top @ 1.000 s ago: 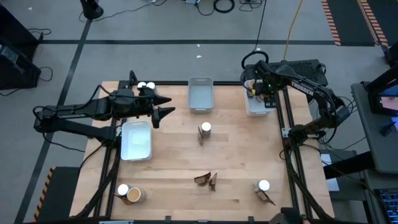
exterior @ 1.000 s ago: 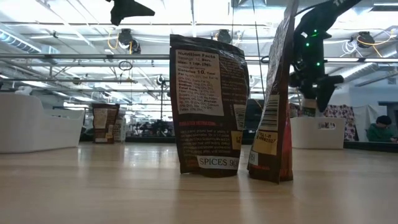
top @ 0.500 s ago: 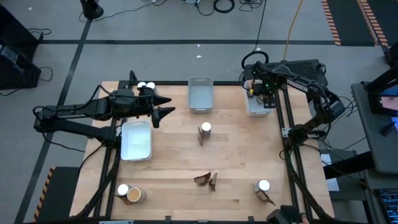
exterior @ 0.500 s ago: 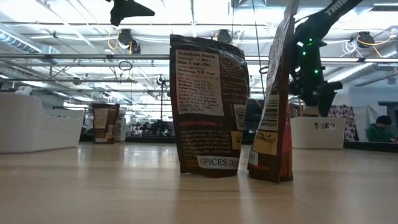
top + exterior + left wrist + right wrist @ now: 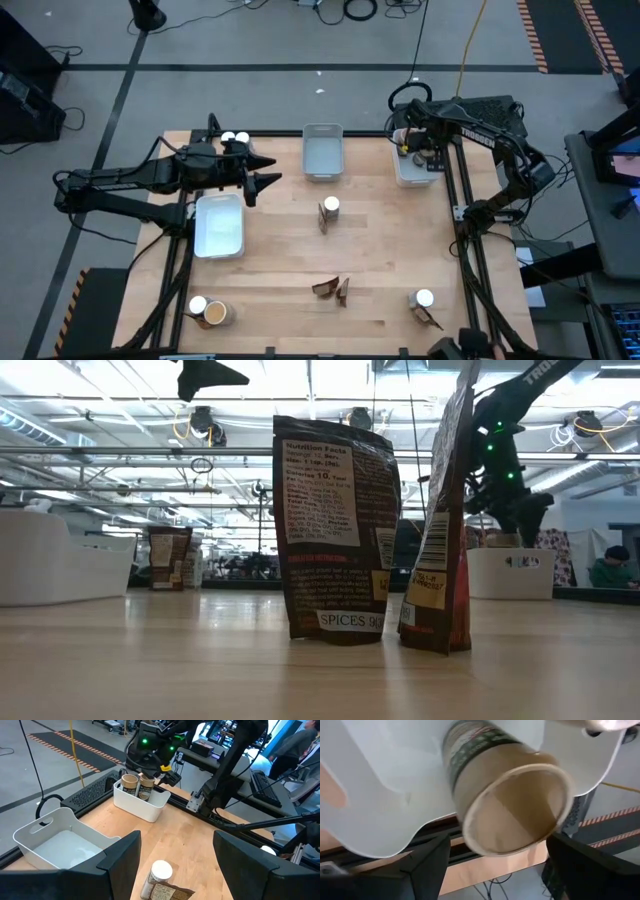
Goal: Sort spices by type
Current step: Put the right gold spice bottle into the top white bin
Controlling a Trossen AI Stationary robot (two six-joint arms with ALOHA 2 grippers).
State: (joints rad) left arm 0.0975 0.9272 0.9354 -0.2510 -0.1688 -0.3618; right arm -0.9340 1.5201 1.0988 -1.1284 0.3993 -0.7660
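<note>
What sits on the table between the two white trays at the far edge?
Nothing: in the high view, only bare wooden tabletop separates the empty white rectangular tray from the white tray holding tan cardboard tubs under the right gripper.

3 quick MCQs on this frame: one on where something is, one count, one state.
1. Where is the right gripper?
A. Over the middle tray
B. Over the back-right tray
C. At the front edge by the packets

2. How many tan-topped tubs stand in that tray?
A. One
B. Two
C. Four

3. What state is the left gripper in?
A. Shut on a jar
B. Shut on a packet
C. Open, holding nothing

Answers:
1. B: the high view shows the right gripper above the back-right tray.
2. B: the left wrist view shows two tan-topped tubs side by side in it.
3. C: the left gripper hovers with its fingers spread and nothing between them.
</note>
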